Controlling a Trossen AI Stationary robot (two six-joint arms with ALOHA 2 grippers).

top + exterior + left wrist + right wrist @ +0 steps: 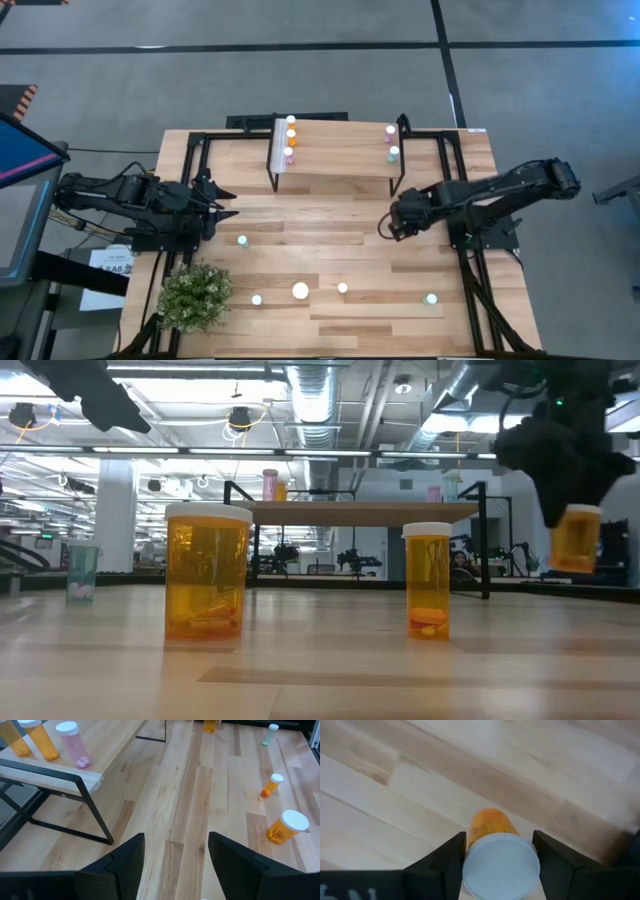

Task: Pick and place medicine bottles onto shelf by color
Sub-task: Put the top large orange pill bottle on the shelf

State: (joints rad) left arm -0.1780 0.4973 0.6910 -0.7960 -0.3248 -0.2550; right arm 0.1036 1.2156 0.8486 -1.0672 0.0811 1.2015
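Right gripper (499, 851) has an orange bottle (497, 855) clamped and lifted off the surface (340, 240). Next comes the carry to the shelf (340, 150), orange end. Left gripper (176, 851) waits open

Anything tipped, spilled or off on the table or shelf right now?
Nothing stands out. Bottles on the shelf stand upright: orange and pink at its left end, pink and green at its right. The loose ones on the table stand upright too. The right gripper holds an orange bottle aloft. The left gripper is open and empty.

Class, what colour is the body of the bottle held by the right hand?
Orange, with a white cap; the bottle in the right hand shows best in the low view.
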